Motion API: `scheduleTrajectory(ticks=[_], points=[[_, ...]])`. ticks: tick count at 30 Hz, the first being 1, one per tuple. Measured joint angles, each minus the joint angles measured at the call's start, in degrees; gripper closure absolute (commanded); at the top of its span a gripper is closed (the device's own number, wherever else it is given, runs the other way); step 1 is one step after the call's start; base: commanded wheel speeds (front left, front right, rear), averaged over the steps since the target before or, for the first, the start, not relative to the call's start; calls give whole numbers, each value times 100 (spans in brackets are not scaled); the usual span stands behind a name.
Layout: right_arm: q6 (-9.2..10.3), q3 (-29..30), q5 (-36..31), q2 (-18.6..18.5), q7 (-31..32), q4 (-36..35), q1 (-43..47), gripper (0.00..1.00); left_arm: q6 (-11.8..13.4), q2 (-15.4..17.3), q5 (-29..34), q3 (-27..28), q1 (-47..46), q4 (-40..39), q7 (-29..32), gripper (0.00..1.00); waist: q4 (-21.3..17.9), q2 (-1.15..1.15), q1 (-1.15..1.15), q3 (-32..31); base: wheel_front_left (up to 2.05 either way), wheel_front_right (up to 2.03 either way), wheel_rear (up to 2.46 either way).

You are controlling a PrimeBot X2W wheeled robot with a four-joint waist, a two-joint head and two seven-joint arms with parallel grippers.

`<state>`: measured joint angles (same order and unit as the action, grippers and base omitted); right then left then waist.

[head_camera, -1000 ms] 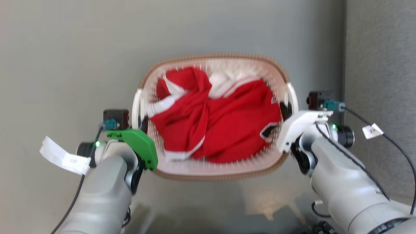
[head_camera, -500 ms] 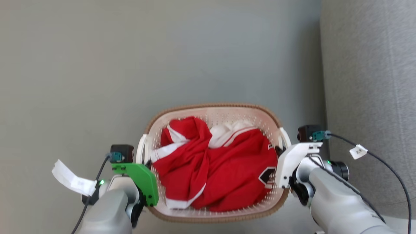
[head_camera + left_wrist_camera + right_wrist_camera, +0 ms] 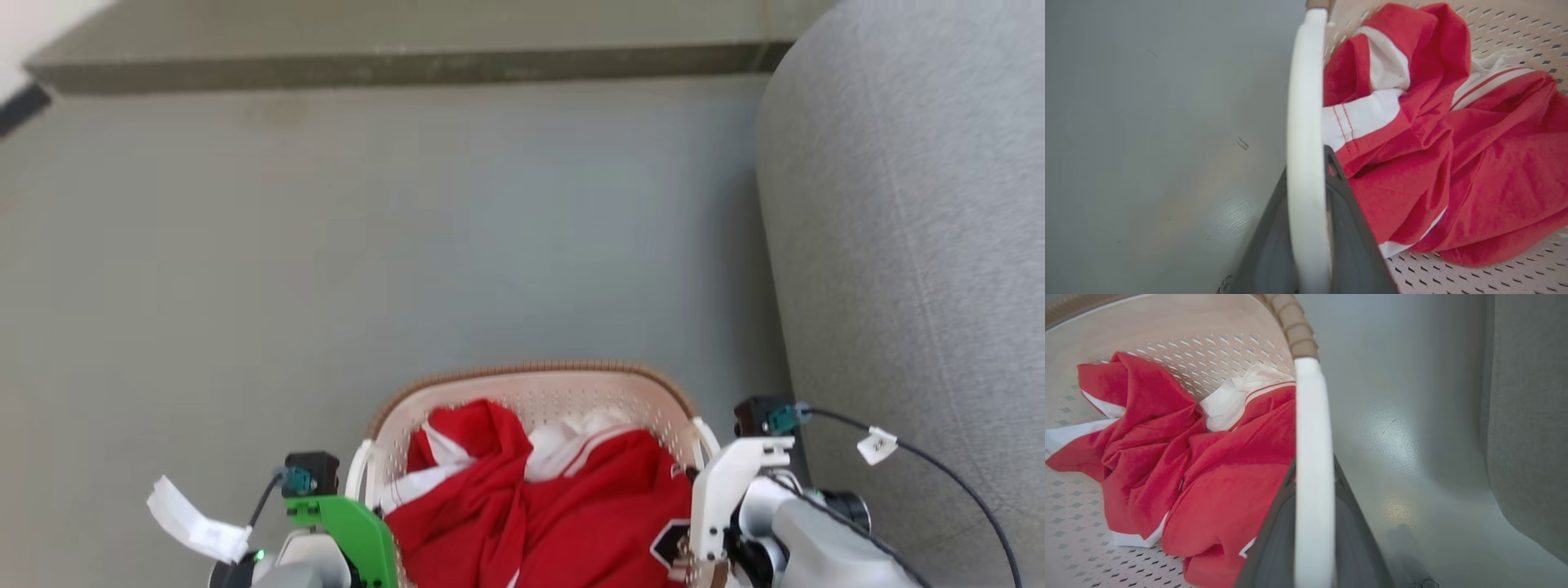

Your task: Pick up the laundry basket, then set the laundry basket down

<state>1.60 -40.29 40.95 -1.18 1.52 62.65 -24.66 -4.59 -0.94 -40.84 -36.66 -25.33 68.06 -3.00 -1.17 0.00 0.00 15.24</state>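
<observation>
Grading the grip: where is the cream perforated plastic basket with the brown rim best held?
The basket's two white side handles, one gripper from each side: slim bars standing off the wall, which the left gripper and right gripper straddle.

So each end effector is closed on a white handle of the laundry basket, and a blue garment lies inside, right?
No: the garment is red and white, not blue, as the left wrist view shows. The left end effector and right end effector do grip the handles of the laundry basket.
</observation>
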Motion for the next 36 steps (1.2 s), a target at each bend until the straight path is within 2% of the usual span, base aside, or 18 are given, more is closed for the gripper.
scheduleTrajectory(ticks=[11, 18, 36], points=[[103, -333, 201, 5, 116, -16, 590, 100, 0, 3, -132, -107, 583, 1, 102, 100, -87, 0, 0, -892, 0, 0, 0], [163, -476, 297, -7, 131, -74, 671, 100, 7, 15, -162, -191, 673, -24, 102, 100, -136, 0, 0, -1309, 0, 0, 0], [264, -699, 553, -31, 130, -104, 765, 100, 85, 33, -287, -337, 795, -103, 127, 100, -189, 0, 0, -1558, 0, 0, 0]])
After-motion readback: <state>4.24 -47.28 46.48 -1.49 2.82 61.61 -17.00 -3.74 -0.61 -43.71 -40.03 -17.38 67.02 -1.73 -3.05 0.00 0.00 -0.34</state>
